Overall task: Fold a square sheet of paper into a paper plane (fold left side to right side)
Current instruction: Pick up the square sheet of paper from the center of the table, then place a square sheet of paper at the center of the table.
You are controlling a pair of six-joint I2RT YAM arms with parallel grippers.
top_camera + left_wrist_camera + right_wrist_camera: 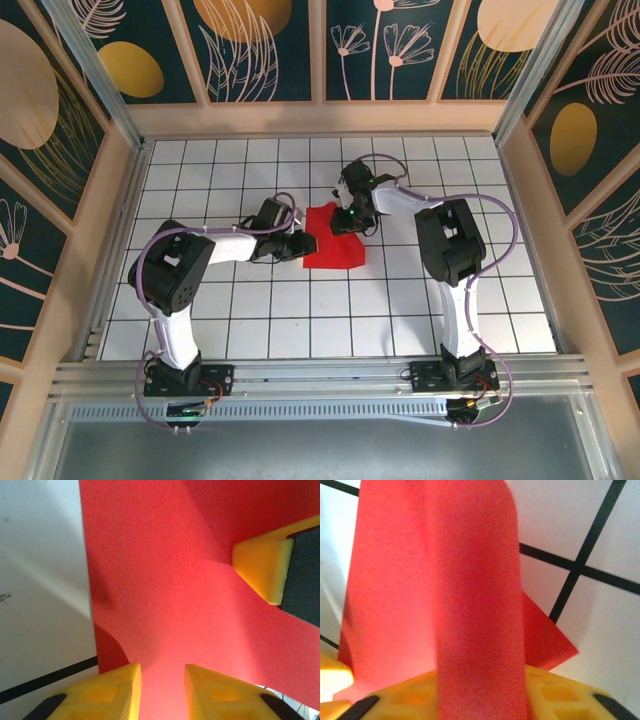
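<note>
Showed the left gripper [162, 676] with jaws narrowly apart: a slim gap between its two yellow fingers [117, 690], with nothing pinched in it. Showed bright red under those tips, the square sheet of paper [165, 580], spreading from 6 o'clock up to 12 o'clock in the left wrist view. Could not tell whether the tips pressed on the sheet or hung just above it. Caught a third yellow finger [262, 567] over the red at 2 o'clock. Showed white table [40, 580] at 9 o'clock, crossed by a black grid line [45, 680].

Showed the right gripper [480, 687] closing on a raised flap of the same sheet. Had the red strip rising from between its fingers toward 12 o'clock, hiding the gap. Poked one paper corner out at 4 o'clock, with crossing grid lines at 2 o'clock.

From above, placed the sheet at the middle of the gridded table. Put the left gripper at its 9 o'clock edge and the right gripper at its 1 o'clock corner. Had the sheet lying mostly flat, darker near 1 o'clock. Ran the left arm [175, 280] back toward 7 o'clock and the right arm [450, 250] toward 5 o'clock. Ringed the table with dark wall panels [260, 50] painted with gold ovals and pale leaves.
</note>
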